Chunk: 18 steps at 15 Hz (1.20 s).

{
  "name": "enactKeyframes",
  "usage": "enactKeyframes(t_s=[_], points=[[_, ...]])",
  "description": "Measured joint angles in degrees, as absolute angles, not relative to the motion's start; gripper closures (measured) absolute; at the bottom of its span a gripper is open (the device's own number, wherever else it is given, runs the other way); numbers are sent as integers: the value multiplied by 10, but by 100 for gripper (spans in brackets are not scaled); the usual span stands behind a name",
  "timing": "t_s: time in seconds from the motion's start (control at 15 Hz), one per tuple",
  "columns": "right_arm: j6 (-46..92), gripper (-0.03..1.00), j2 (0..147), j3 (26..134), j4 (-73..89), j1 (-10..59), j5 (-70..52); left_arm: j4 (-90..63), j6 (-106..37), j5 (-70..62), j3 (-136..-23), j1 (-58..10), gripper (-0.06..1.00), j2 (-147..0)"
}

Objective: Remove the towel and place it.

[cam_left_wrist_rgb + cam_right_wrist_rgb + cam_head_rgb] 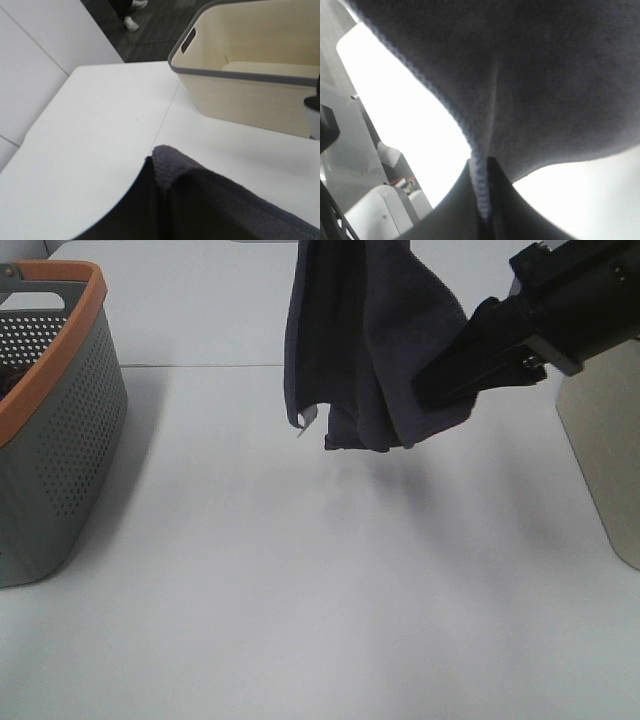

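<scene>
The dark charcoal-navy towel hangs bunched in the air above the white table, its top running out of the exterior view. Its small white tag dangles at the lower left corner. My right gripper reaches in from the right and is shut on the towel's right side; the right wrist view shows a hemmed edge pinched between the dark fingers. My left gripper is out of the exterior view; the left wrist view shows it shut on a fold of the towel.
A grey perforated basket with an orange rim stands at the table's left edge, something dark inside. A cream bin with a grey rim stands on the table; its beige side shows at the right of the exterior view.
</scene>
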<state>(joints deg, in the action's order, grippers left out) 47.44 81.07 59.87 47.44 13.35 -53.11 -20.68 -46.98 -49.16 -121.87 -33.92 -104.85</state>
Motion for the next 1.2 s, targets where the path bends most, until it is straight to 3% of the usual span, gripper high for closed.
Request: enactKeyframes(t_s=[0.2,0.4,0.8,1.2], points=[[252,97,807,699,229,133,-599,-109,-301,-543,-1219,-339,94,-1084],[199,97,812,767,107,133,-598,-38,-184,-566,-1219,-339,94,-1097],[275,97,918,863,54,133,-437,42,-87,-446,-1219,-315,94,-1144],[421,97,1077,1003,53,133,-304,67,-48,-202,-1219,-242,94,-1217]])
